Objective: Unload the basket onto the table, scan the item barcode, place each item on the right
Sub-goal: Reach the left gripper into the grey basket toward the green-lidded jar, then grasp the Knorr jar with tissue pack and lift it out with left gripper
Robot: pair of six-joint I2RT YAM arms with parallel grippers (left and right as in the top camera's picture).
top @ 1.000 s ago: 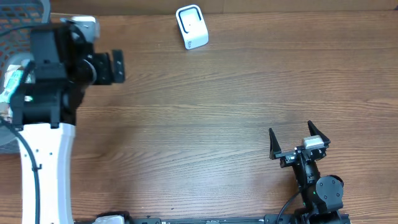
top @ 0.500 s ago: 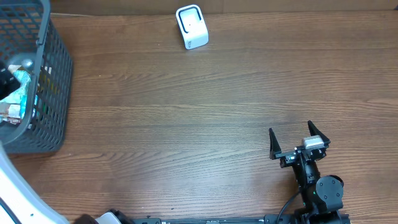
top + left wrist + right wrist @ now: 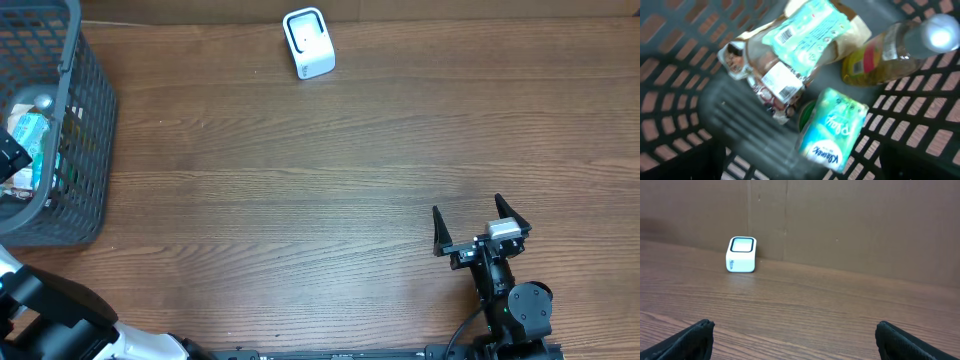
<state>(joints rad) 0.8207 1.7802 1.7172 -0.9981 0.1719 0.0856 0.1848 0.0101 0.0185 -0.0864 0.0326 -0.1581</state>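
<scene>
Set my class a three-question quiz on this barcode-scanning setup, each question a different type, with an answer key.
1. True or false: the white scanner sits inside the basket.
2. Multiple choice: the right gripper is A) open and empty, B) shut with nothing in it, C) holding the scanner.
3. Short answer: which basket item shows printed barcodes in the left wrist view?
Key: 1 false; 2 A; 3 the plastic bag.
</scene>
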